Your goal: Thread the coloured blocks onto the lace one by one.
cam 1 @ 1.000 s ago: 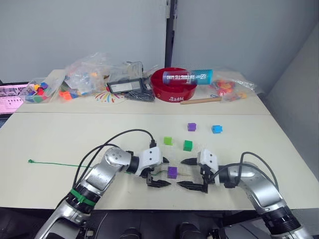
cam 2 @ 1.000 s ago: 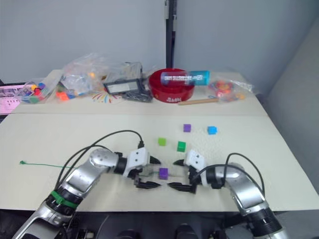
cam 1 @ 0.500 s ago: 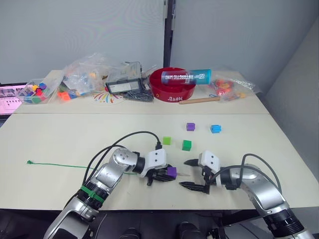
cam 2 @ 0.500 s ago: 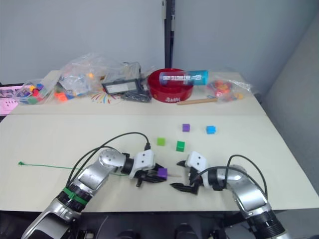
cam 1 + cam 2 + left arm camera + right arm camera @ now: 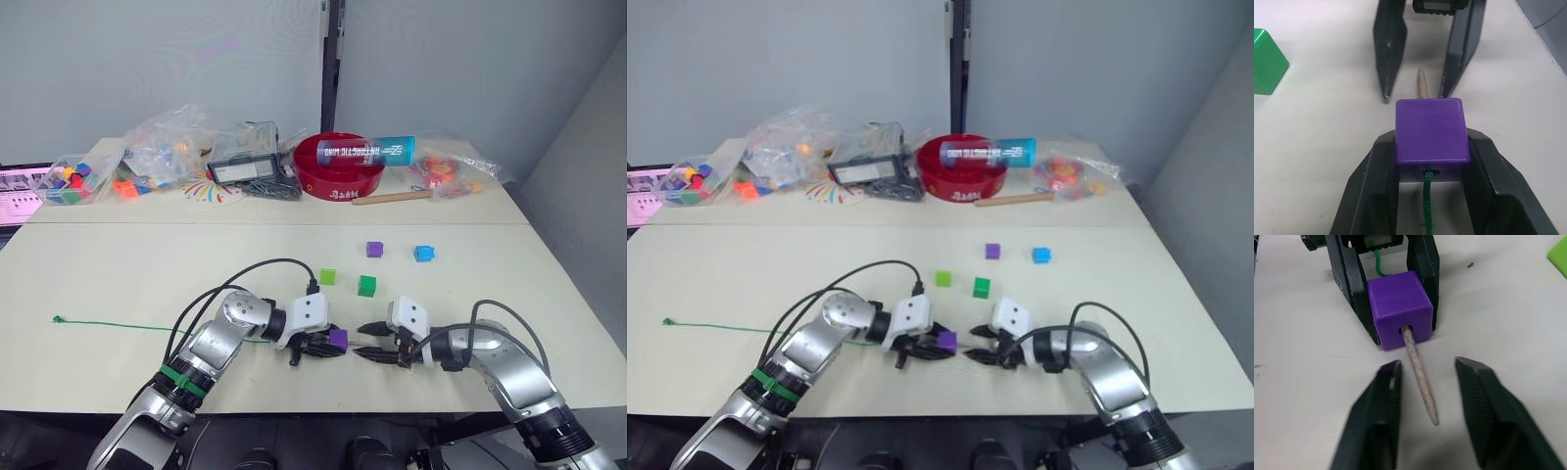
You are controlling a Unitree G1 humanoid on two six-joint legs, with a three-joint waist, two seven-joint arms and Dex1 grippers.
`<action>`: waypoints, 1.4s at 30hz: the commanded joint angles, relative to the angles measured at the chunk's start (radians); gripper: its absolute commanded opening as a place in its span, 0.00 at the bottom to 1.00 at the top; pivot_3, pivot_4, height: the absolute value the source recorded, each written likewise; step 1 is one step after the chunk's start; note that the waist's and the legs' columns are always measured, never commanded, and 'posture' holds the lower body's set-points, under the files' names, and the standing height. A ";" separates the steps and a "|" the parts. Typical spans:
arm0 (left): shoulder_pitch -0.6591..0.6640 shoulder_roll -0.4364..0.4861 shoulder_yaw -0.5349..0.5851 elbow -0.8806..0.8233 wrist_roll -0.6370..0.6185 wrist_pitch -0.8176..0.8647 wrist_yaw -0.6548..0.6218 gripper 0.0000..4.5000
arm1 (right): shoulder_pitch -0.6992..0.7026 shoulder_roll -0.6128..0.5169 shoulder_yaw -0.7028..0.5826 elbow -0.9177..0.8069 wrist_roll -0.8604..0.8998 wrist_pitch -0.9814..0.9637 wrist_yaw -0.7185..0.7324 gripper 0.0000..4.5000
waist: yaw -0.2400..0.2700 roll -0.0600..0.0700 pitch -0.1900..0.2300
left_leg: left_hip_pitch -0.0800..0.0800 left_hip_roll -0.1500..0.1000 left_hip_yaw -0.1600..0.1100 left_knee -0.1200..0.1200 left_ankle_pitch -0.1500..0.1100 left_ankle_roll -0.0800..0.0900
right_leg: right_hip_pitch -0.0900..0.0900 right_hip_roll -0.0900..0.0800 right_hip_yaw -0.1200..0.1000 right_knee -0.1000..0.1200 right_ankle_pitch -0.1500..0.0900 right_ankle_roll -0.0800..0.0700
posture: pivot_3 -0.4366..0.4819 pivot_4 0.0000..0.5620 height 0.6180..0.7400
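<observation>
Nearest me, my left tool [image 5: 1431, 161] is clamped on a purple cube [image 5: 1432, 131] with the green lace [image 5: 1427, 203] entering its back, while the lace's pale tip [image 5: 1419, 375] pokes out the front between the parted fingers of my right tool [image 5: 1427, 401], not yet pinched. I judge the first block only half threaded. Farther along the tabletop [image 5: 147, 264] wait a light green cube [image 5: 328, 277], a darker green cube [image 5: 367, 285], a second purple cube [image 5: 373, 250] and a sky-blue cube [image 5: 423, 254].

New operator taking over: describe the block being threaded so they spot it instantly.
On the cream table, look at the near edge where the two hands meet. The small purple plastic cube is clamped in the left hand; alone among the cubes, it has the lace's pale stiff tip poking through it.
</observation>
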State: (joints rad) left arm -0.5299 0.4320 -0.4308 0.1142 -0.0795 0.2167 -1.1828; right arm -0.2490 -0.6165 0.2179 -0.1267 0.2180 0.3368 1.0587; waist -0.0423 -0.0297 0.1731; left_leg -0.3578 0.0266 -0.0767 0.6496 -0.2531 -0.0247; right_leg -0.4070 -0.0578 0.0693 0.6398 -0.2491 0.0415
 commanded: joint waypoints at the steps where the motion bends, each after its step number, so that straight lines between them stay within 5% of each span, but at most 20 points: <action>1: -0.008 0.010 0.001 -0.027 0.000 -0.014 -0.016 0.27 | -0.006 -0.015 -0.006 -0.008 -0.005 -0.025 0.008 0.07 | 0.000 0.000 0.000 | 0.000 0.000 0.000 0.000 0.000 0.000 | 0.000 0.000 0.000 0.000 0.000 0.000 | 0.48 0.27 0.92; 2: -0.008 0.013 0.003 -0.027 -0.001 -0.014 -0.018 0.27 | -0.007 -0.015 -0.006 -0.005 -0.006 -0.028 0.010 0.00 | 0.000 0.000 0.000 | 0.000 0.000 0.000 0.000 0.000 0.000 | 0.000 0.000 0.000 0.000 0.000 0.000 | 0.48 0.27 0.92; 12: 0.029 0.077 0.079 -0.074 -0.057 0.012 -0.033 0.27 | -0.035 -0.021 -0.002 -0.012 0.004 -0.040 0.035 0.00 | -0.003 0.000 0.000 | 0.001 0.000 0.000 0.000 0.000 0.000 | 0.000 0.000 0.000 0.001 0.000 0.000 | 0.48 0.27 0.92; 17: 0.183 0.314 0.247 -0.092 -0.126 -0.075 -0.123 0.27 | -0.053 -0.038 0.007 -0.036 0.004 -0.020 0.045 0.00 | -0.021 0.000 0.000 | 0.001 0.003 0.000 -0.001 0.000 0.000 | -0.002 0.002 0.000 0.003 0.001 -0.004 | 0.48 0.27 0.92; 21: 0.284 0.476 0.397 0.155 -0.127 -0.290 -0.176 0.27 | -0.064 -0.053 0.014 -0.046 0.007 -0.007 0.062 0.00 | -0.021 0.001 0.001 | 0.001 0.003 0.000 -0.002 0.000 0.000 | -0.003 0.002 0.000 0.003 -0.001 -0.002 | 0.48 0.27 0.92; 26: 0.242 0.587 0.445 0.505 -0.087 -0.545 -0.215 0.27 | -0.063 -0.066 0.016 -0.050 0.006 -0.003 0.079 0.00 | -0.024 0.001 0.001 | 0.002 0.004 0.001 -0.002 0.000 0.000 | -0.004 0.003 -0.001 0.004 -0.002 -0.003 | 0.48 0.27 0.92; 35: 0.154 0.575 0.449 0.674 -0.113 -0.619 -0.293 0.27 | -0.073 -0.055 0.033 -0.049 0.002 0.005 0.076 0.00 | -0.022 0.002 0.001 | 0.001 0.004 0.001 -0.003 0.000 0.000 | -0.006 0.003 0.000 0.007 -0.002 -0.004 | 0.48 0.27 0.92; 37: 0.142 0.568 0.458 0.652 -0.145 -0.558 -0.333 0.50 | -0.078 -0.052 0.038 -0.049 0.002 0.008 0.073 0.00 | -0.022 0.002 0.001 | 0.000 0.004 0.002 -0.003 0.000 0.000 | -0.008 0.003 0.000 0.008 -0.001 -0.004 | 0.48 0.27 0.92; 42: 0.083 0.624 0.471 0.507 -0.184 -0.348 -0.389 0.85 | -0.089 -0.050 0.042 -0.046 0.008 0.010 0.076 0.00 | -0.017 0.000 0.001 | -0.013 0.004 0.000 0.003 0.000 0.000 | -0.018 0.004 -0.001 0.010 0.002 -0.009 | 0.48 0.27 0.92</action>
State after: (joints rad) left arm -0.4209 1.0018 0.0218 0.6874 -0.2386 -0.1956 -1.5410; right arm -0.3260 -0.6705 0.2655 -0.1469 0.2169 0.3389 1.1333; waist -0.0594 -0.0293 0.1743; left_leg -0.3709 0.0309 -0.0769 0.6532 -0.2530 -0.0247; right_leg -0.4251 -0.0543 0.0677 0.6497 -0.2475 0.0328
